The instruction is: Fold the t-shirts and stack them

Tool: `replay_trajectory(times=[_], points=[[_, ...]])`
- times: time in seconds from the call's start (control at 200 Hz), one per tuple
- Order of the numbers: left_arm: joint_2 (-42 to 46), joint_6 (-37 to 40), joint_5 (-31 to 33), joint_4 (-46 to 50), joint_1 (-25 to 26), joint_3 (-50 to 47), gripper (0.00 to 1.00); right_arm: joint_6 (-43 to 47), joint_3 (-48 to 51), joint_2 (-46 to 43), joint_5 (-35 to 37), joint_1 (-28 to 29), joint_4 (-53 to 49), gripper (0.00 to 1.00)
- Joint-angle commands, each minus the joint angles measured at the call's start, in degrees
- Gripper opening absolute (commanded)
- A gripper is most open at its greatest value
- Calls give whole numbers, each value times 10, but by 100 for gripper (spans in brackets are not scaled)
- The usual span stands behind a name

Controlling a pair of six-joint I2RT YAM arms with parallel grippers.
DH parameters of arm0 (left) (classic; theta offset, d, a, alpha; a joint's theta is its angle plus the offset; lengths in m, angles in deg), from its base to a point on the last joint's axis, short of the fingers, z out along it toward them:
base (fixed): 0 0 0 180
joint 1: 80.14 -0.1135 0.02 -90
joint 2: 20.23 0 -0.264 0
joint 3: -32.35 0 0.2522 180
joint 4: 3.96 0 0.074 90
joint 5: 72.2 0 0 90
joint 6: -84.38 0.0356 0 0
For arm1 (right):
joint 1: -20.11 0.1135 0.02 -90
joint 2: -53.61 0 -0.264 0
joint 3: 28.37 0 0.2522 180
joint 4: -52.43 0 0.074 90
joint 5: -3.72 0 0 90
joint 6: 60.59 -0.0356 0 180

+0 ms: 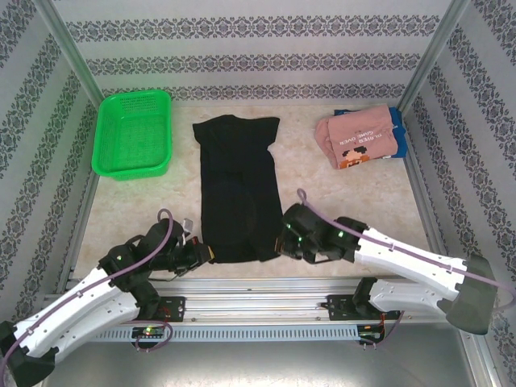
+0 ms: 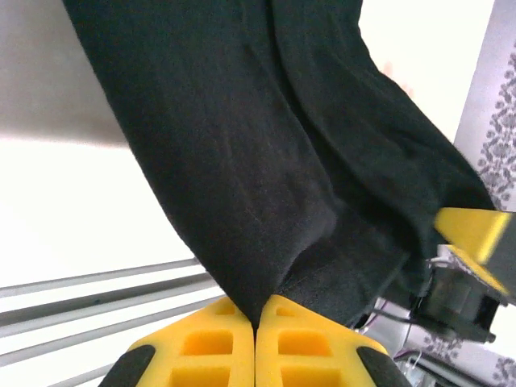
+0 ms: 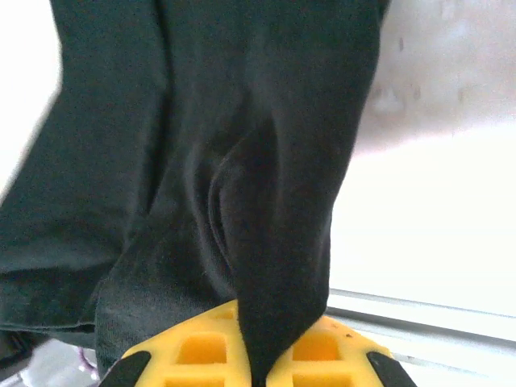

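Partway: left gripper (image 2: 255, 321), right gripper (image 3: 258, 355) pinch black t-shirt (image 1: 238, 181) at near hem; pink t-shirt (image 1: 355, 139) folded atop blue t-shirt (image 1: 396, 135), far-right corner

The back wall (image 1: 258, 48) is papered: pale ground, horizontal bands of dark damask ornament. The left wall (image 1: 32, 145) and right wall (image 1: 484, 145) carry the same paper, their bands slanting toward the lower corners of the frame. Two bare metal posts, one upper left (image 1: 71, 48) and one upper right (image 1: 435, 48), stand at the back corners. The bench (image 1: 347, 218) has a cream, faintly mottled top, evenly lit, with soft shadows. A slotted metal rail (image 1: 266, 310) crosses the lower frame along its near edge. Below that lies a plain grey surface (image 1: 266, 363). In the wrist views the bench top glares white.
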Motion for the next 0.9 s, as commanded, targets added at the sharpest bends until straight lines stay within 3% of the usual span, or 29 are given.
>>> replay_trajectory(times=[0.0,0.16,0.43,0.62,0.894], points=[[-45,36,-44,-31,-75,32,6,82,-68,37,-19,-58,-38,0],[-172,115,-148,-90,-227,97,6,171,-164,144,-73,-148,-44,0],[-423,233,-217,-115,-347,267,5,266,-366,373,-140,-248,-64,0],[-547,258,-251,-137,-372,337,5,301,-519,527,-169,-278,-105,0],[-685,276,-258,-160,-392,414,5,317,-678,675,-177,-310,-142,0]])
